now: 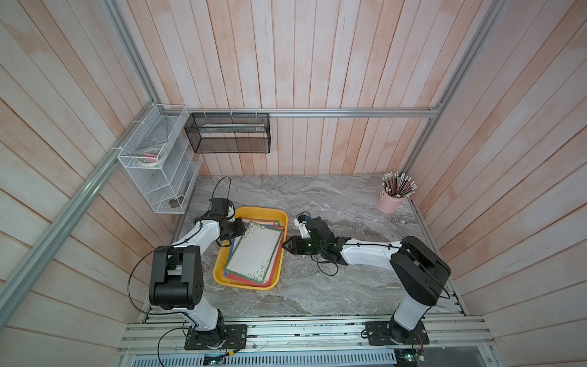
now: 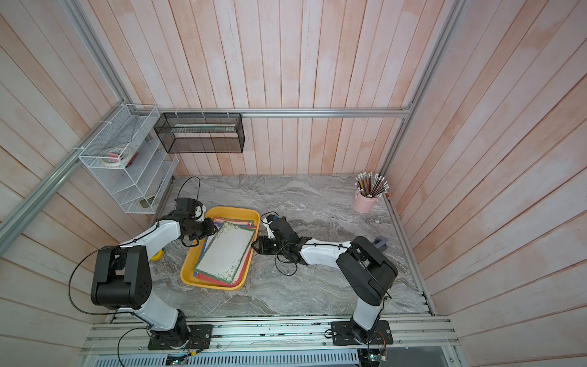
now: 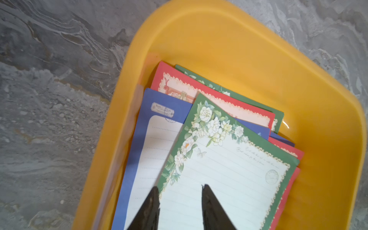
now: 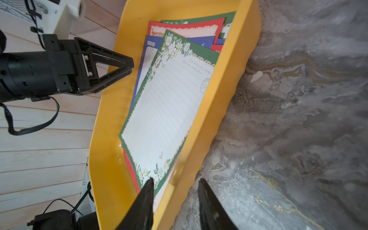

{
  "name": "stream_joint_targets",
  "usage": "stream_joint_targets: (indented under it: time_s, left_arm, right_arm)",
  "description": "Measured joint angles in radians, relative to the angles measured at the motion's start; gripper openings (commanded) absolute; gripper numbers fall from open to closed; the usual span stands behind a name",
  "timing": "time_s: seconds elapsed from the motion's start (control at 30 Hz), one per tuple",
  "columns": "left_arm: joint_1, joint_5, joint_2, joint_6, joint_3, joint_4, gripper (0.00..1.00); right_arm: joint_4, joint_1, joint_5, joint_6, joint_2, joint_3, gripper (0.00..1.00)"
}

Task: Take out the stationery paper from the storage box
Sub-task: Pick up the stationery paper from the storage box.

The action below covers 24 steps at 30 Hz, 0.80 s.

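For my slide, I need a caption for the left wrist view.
Open left hand over a green-bordered floral letter sheet in the shallow yellow plastic tray.

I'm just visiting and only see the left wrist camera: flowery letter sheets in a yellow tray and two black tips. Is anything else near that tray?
Observer: Yes. The robot's right hand, open, sits at the right long side of the shallow yellow plastic tray.
Operator: Touching the paper?
Observer: Its jaws straddle the tray's wall: one fingertip over the green-bordered floral top sheet, at its corner, the other outside above the grey marble table.
Operator: Anything else on the table?
Observer: A pink cup of pencils, far right corner.
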Motion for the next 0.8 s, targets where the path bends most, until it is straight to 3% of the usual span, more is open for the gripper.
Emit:
stream_joint_targets:
  time_s: [0.8]
  left_arm:
    - [0.0, -0.046, 0.05, 0.026, 0.001, -0.016, 0.43]
  right_arm:
    - [0.007, 0.015, -0.024, 0.01, 0.029, 0.016, 0.39]
